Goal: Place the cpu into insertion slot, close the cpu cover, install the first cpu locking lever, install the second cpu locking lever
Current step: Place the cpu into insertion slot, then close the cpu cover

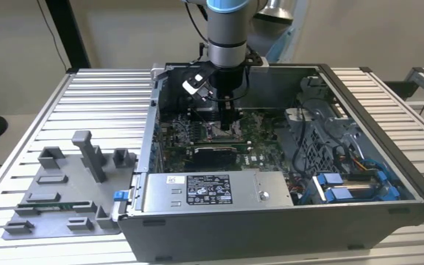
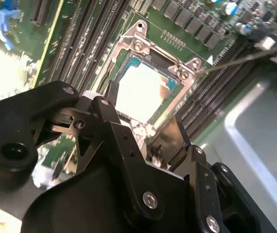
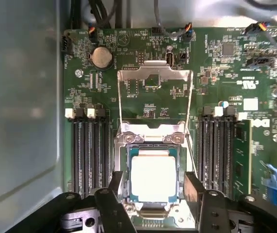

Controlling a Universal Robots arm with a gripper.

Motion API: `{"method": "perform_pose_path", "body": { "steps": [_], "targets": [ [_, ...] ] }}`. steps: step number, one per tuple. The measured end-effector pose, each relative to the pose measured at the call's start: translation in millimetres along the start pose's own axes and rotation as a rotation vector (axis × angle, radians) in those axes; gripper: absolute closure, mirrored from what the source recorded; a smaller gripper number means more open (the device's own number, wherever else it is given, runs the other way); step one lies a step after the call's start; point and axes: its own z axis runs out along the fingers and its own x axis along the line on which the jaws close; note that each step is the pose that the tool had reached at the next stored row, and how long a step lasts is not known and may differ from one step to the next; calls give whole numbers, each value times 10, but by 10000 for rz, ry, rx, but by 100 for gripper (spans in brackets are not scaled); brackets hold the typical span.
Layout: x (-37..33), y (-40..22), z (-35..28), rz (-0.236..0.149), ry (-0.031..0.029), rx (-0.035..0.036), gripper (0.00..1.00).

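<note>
Desk: Chip location?

Photographer: The cpu (image 3: 153, 170) lies flat in the insertion slot (image 3: 150, 141), silvery face up and square to the rim. The slot is set in the green circuit board (image 3: 216, 73) inside the open computer case (image 1: 411, 182).

Desk: And the pincer?

Photographer: The pincer (image 3: 154, 183) hangs just above the slot, spread. Its 2 fingers (image 3: 195, 187) flank the chip, 1 on each side, apart from its edges and pinching nothing. That reads as a chip set down and let go.

Desk: Cover?

Photographer: The cpu cover (image 3: 177, 74) is swung back on its hinge, off the slot, with bare board showing through its square window. Held that way, it leaves the slot open from above. In the second wrist view, 1 thin locking lever (image 2: 245, 56) angles out beside the slot, unlatched by the look of it.

Desk: Arm pose?

Photographer: In the exterior view the arm (image 1: 227, 33) drops almost straight down into the case, wrist pointed at the board. The case rests on a slatted worktop (image 1: 94, 94). A grey fixture plate (image 1: 57, 204) with upright holders lies on the exterior view's left, well apart from the pincer.

Desk: Stage of work?

Photographer: 1 of 4 steps looks done: chip in slot. Cover open, levers not latched.
</note>
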Motion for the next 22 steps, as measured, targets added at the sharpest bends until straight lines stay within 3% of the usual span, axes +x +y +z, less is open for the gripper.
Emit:
{"method": "perform_pose_path", "body": {
  "steps": [5,7,11,20,21,22],
  "targets": [
    [6,10,-223,0,6,1,0],
    [8,13,-280,0,12,1,0],
    [7,13,-284,3,59,1,0],
    [7,13,-284,3,63,2,0],
    [7,13,-284,3,63,2,100],
    [7,13,-284,3,63,2,100]
  ]
}}
